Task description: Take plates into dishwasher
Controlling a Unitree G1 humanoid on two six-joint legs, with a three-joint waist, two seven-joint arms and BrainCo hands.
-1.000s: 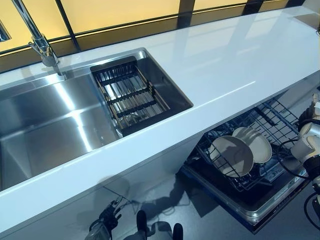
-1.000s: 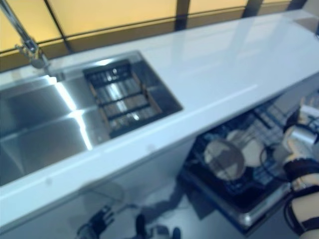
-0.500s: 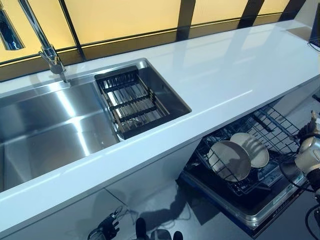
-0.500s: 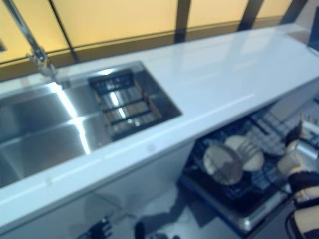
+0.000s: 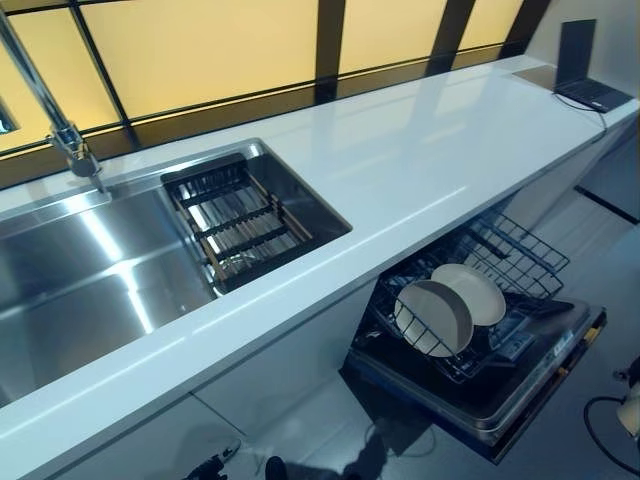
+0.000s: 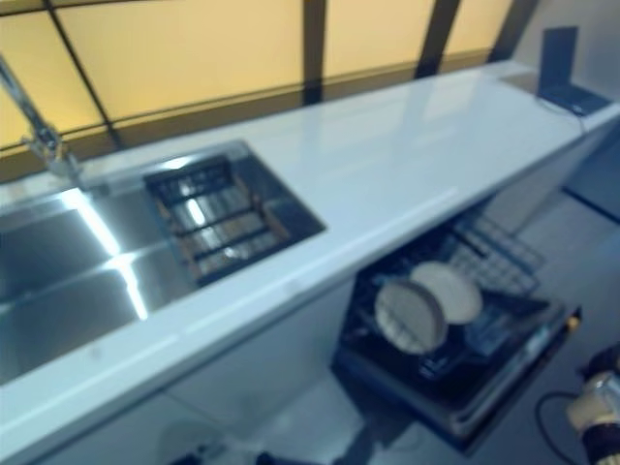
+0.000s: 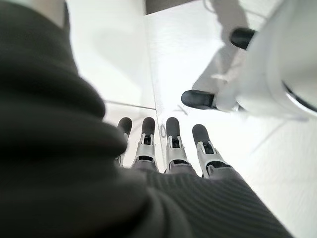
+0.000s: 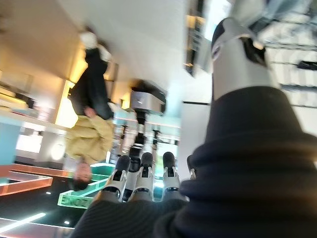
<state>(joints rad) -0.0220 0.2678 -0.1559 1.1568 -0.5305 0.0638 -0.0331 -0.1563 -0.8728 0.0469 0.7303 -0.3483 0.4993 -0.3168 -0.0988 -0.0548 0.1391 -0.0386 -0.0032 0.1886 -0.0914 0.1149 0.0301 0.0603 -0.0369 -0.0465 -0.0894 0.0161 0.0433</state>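
Observation:
Two pale round plates [image 5: 433, 317] [image 5: 470, 293] stand on edge side by side in the pulled-out wire rack [image 5: 520, 255] of the open dishwasher, below the white counter. My right hand [image 6: 599, 407] hangs low at the far right, apart from the rack, beyond the corner of the lowered dishwasher door [image 5: 530, 385]. In its wrist view its fingers [image 8: 142, 179] are straight and hold nothing. My left hand [image 7: 173, 153] hangs by the floor under the counter, with its fingers straight and empty.
A steel sink [image 5: 90, 280] with a dark drain rack [image 5: 235, 220] and a tap [image 5: 60, 130] lies at the left of the long white counter [image 5: 420, 150]. A laptop [image 5: 585, 75] sits at the counter's far right end. A person [image 8: 91, 134] shows in the right wrist view.
The camera has swung, so the whole scene sits further left. My right hand has dropped away from the rack's right side to the lower right edge. The plates have not moved.

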